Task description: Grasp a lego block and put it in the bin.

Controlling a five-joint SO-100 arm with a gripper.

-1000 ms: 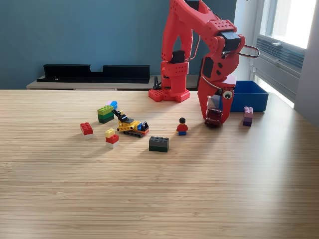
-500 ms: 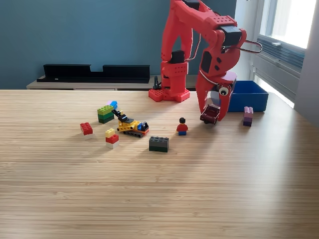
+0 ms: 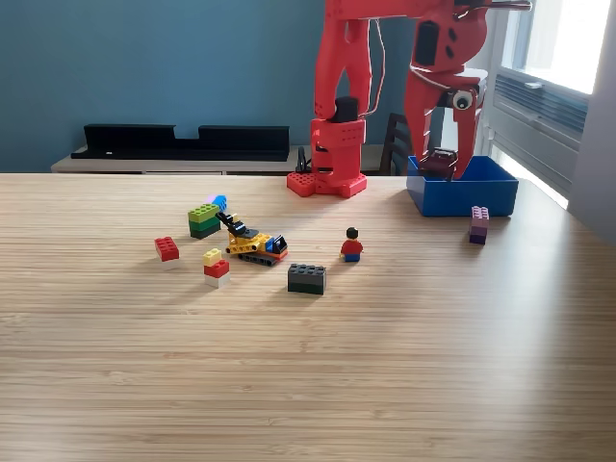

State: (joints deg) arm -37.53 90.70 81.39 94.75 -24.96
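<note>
In the exterior view my red gripper (image 3: pixel 443 166) hangs over the left part of the blue bin (image 3: pixel 484 200), shut on a small dark red lego block (image 3: pixel 440 160) that sits just above the bin's rim. More lego lies on the table: a pink and purple block (image 3: pixel 478 224) in front of the bin, a minifigure (image 3: pixel 351 245), a dark block (image 3: pixel 307 278), a yellow vehicle (image 3: pixel 256 245), a green stack (image 3: pixel 203 220), a red block (image 3: pixel 166 249) and a yellow-red-white stack (image 3: pixel 217 268).
The arm's red base (image 3: pixel 327 181) stands at the table's far edge, left of the bin. A long black tray (image 3: pixel 183 141) lies on a ledge behind the table. A window and wall close off the exterior view's right side.
The gripper has risen from the table by the minifigure and swung back and right with the dark red block, ending over the bin.
</note>
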